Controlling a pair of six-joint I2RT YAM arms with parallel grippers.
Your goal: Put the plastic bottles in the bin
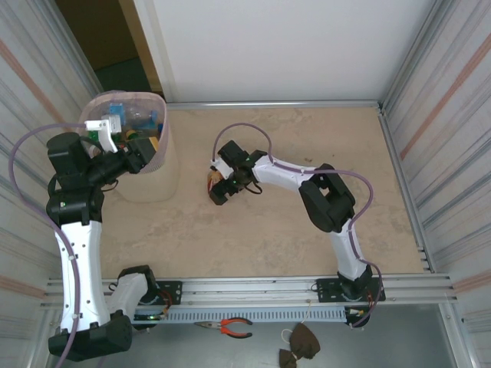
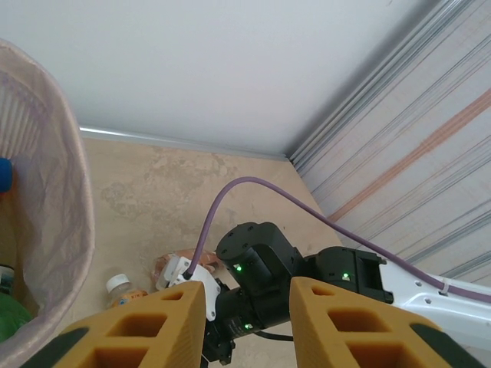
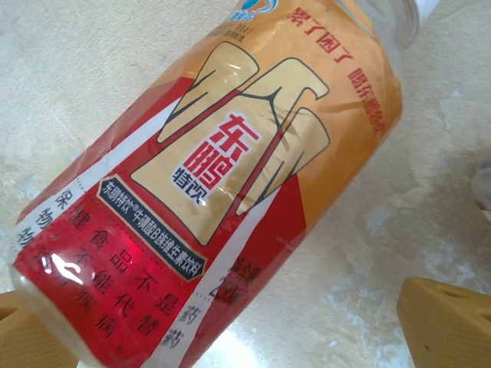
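Top overhead, looking down; left wrist faces right arm; right wrist close on bottle

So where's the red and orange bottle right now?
In the top view the bottle lies on the table right of the bin, under the right gripper.

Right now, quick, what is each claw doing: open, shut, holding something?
Left gripper: open, holding nothing.
Right gripper: open, straddling the red-and-orange bottle lying on the table, not clamped on it.
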